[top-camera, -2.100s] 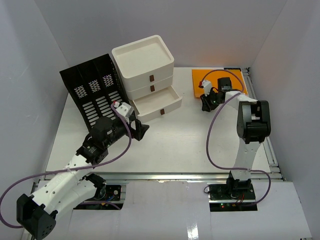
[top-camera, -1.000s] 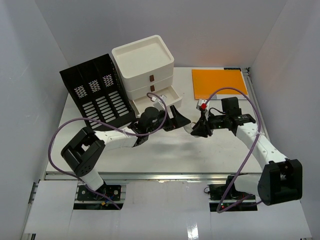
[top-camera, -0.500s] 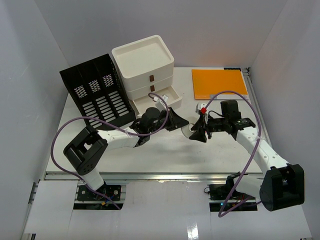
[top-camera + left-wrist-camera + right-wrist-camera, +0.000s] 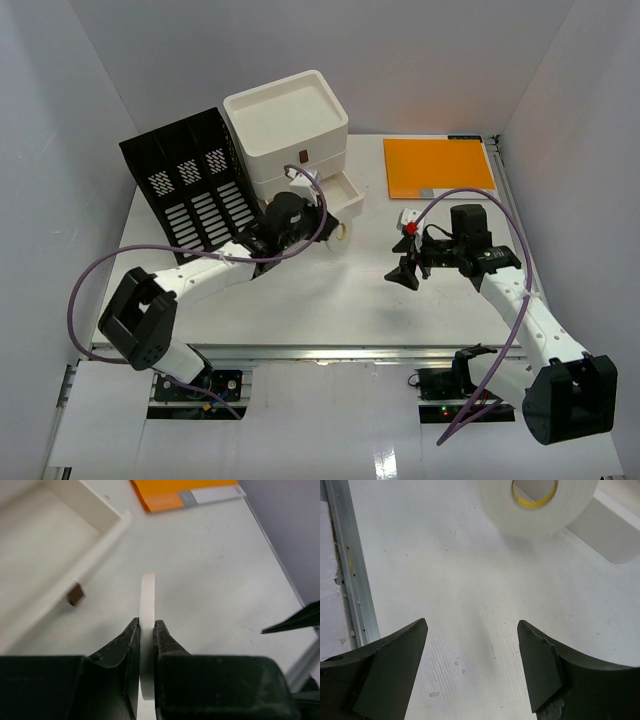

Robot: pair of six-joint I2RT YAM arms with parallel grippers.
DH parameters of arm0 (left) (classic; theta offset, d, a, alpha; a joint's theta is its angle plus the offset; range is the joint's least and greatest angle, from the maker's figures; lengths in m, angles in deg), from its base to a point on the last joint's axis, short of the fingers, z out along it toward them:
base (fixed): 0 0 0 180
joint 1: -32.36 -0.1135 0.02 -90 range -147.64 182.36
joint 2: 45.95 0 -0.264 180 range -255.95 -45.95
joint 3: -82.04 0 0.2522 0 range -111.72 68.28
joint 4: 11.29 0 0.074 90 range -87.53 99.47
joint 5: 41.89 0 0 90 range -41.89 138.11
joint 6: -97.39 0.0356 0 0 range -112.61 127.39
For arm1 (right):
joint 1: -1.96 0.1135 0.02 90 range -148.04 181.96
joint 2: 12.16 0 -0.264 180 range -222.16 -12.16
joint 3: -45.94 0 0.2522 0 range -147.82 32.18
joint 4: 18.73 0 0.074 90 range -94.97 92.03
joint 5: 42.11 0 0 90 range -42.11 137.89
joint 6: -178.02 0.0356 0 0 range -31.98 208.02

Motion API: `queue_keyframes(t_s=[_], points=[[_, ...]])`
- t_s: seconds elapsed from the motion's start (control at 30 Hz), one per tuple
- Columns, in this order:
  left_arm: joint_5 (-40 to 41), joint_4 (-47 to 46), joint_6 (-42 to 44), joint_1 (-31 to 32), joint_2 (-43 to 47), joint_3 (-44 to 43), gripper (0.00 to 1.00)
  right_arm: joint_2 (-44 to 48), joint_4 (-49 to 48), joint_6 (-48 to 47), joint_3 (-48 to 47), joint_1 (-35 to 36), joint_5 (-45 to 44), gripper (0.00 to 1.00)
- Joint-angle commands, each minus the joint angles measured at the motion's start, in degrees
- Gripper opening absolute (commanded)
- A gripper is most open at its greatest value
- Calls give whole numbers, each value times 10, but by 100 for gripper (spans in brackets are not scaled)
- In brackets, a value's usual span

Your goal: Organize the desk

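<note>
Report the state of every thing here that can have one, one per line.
left gripper: shut on the tape roll
tape roll: clamped by its flat faces, standing on edge
right gripper: open, holding nothing
bottom drawer: pulled open
upper two drawers: closed
orange notebook: closed, lying flat

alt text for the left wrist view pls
The left gripper pinches a white tape roll edge-on above the desk. An open white drawer lies upper left, an orange pad at the top.
</note>
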Motion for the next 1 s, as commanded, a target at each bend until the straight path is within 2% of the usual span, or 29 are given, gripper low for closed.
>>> queue_keyframes(t_s=[0.0,0.17,0.4,0.63,0.8,0.97], points=[[64,60,224,-48,69,-59,0,20,-14,-15,11,-16,-8,79],[23,59,362,-75,47,-89,0,20,-14,-16,14,-26,-6,79],[-39,33,503,-79,-36,-121,0,20,-15,-16,15,-37,-4,79],[-23,-37,652,-79,-72,-102,2,18,-14,-16,16,-45,1,79],[-9,-37,715,-79,-116,-109,27,17,-14,-16,16,-48,2,79],[24,-31,728,-79,-146,-115,62,18,-14,-14,16,-53,5,79]])
